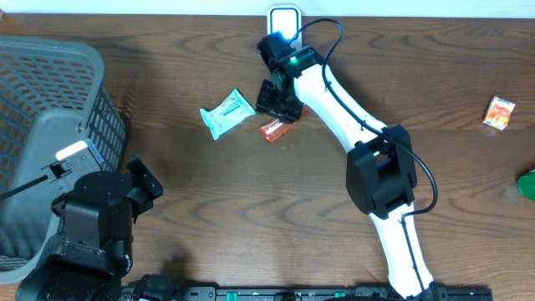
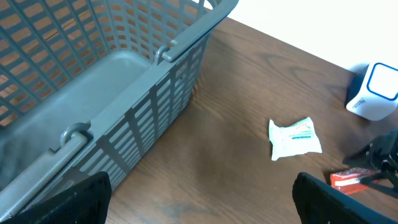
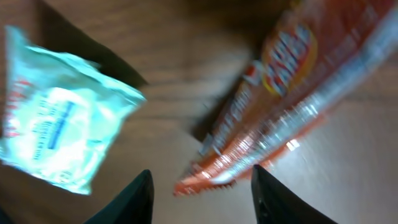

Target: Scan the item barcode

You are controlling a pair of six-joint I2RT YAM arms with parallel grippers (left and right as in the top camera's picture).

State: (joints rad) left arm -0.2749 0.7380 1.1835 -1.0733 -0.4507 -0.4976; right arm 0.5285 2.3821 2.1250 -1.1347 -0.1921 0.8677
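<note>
Holding the right hand [image 3: 201, 173] part-open astride the orange packet [image 3: 280, 106], grip unclear, risking pinching only slippery film and dropping it.

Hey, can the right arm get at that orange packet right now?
Probably yes: the right gripper hangs over the orange packet, jaws open astride its end, nothing between; the white packet lies beside, apart.

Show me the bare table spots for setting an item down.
Free: wood between the right arm and the small orange box; also the centre, below the white packet. Crowded: near the scanner, where the right claw hovers over the orange packet.
</note>
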